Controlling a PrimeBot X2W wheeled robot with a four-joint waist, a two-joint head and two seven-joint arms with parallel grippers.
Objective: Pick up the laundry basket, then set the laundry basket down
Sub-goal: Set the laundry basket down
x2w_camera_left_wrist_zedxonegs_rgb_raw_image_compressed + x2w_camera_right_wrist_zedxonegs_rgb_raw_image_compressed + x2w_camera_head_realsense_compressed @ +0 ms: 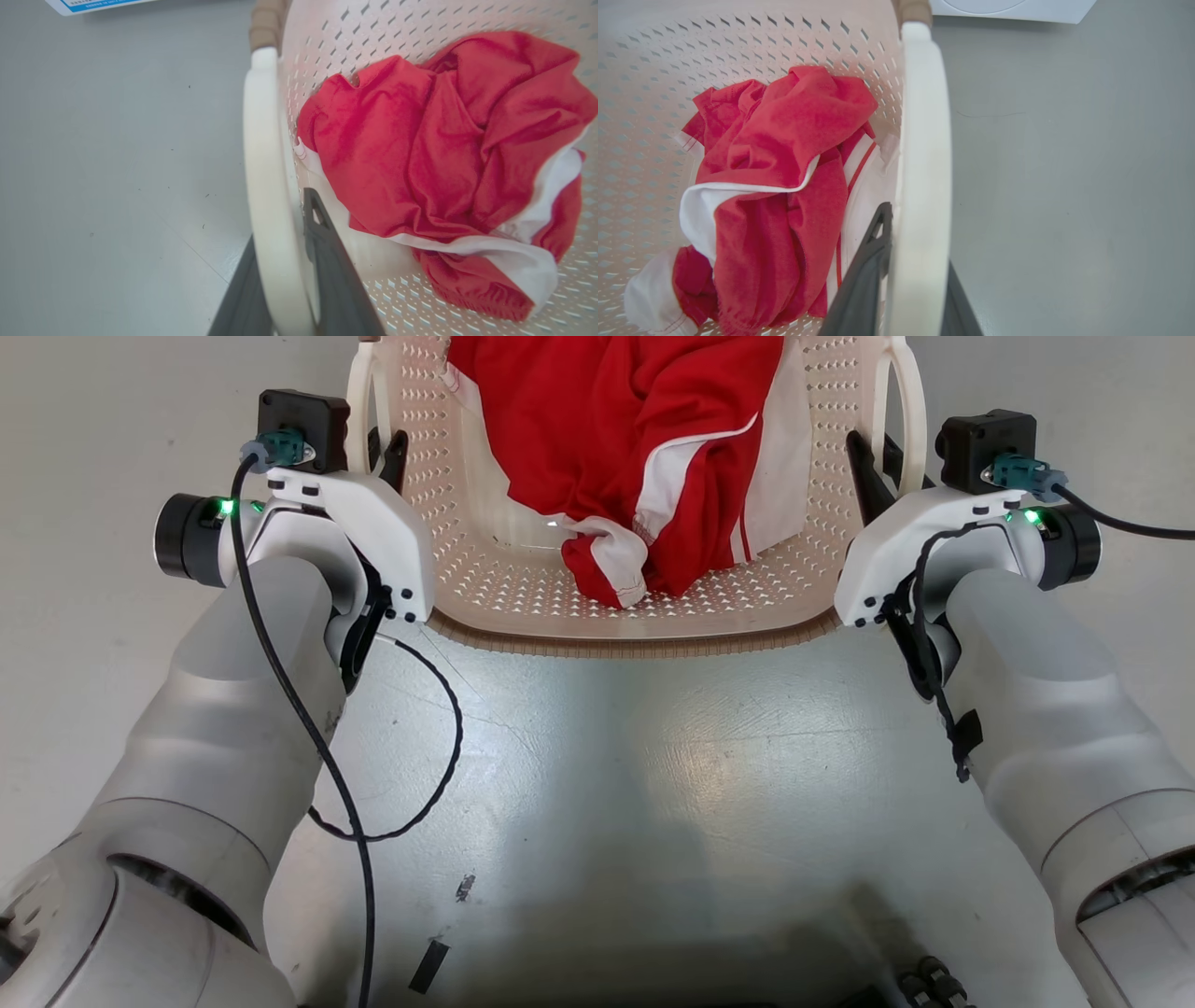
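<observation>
Grey glossy floor; laundry basket, far end cropped, red garment inside; left gripper, right gripper, each clamped on a handle.

Colours: laundry basket cream-white, perforated dot grid. Rim brown, woven look. Loop handles plain white. Garment red with white stripes and panels. Floor glossy grey. Cable black. Wrist LED green.
</observation>
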